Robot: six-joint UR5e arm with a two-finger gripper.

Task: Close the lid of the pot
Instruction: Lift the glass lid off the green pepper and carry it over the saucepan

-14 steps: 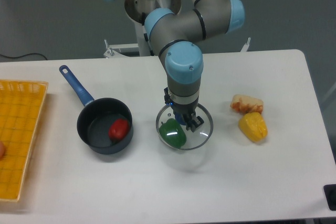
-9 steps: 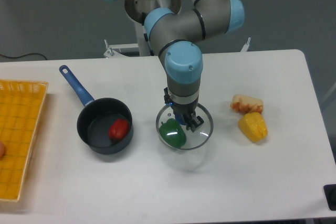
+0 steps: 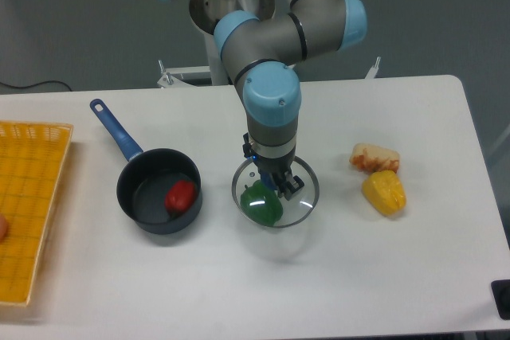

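One grip: we read the end effector [image 3: 275,184] as clamped on the knob of the pot lid [image 3: 275,193]; knob itself is hidden by the fingers, so that is a judgement, not a clean view.
Lid position: we see the glass disc around the end effector, right of the pot [image 3: 159,190], well apart from it. Whether it is off the desk [image 3: 398,268] or resting on it, we cannot tell.
Pot: open, handle pointing up-left, a red item [image 3: 181,196] inside near the right wall.
Risk 1: green pepper [image 3: 261,202] sits at the lid's left side; over or under the glass we cannot tell. Moving left, we may drag or shove it into the pot.
Risk 2: small knob, wide disc — we expect tilt or slip in the grip, and a rim landing crooked.
Risk 3: red item may stand proud and stop the lid seating.
Bystanders: yellow pepper [image 3: 384,193] and the orange-white food [image 3: 374,158] lie to the right, off our path.
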